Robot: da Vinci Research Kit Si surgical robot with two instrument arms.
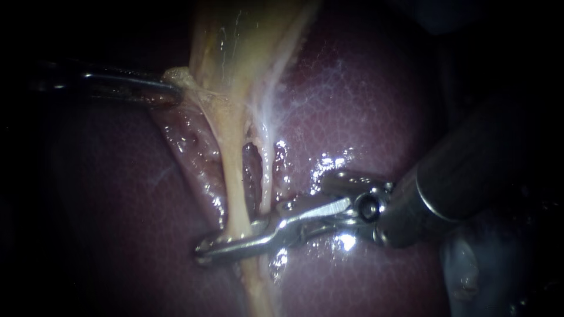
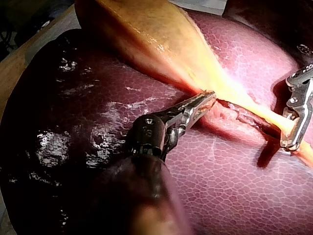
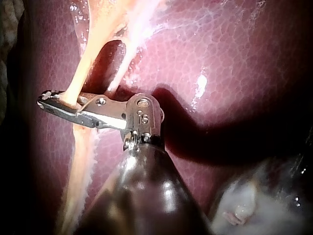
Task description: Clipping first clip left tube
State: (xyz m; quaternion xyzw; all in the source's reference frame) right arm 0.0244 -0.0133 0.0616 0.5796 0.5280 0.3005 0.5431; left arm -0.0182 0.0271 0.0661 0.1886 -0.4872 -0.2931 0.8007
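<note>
— Where is the left tube (image 1: 233, 176)?
— Stretched over the liver (image 1: 364, 100), from the gallbladder (image 1: 235, 41) down into the right instrument (image 1: 229, 240), whose jaws pinch it from both sides. The left instrument (image 1: 171, 88) grips the gallbladder's edge.
— Risks?
— A harder pull there could tear the tube. The right tube (image 1: 267, 176) lies just beside the jaws' heel and might get caught.
</note>
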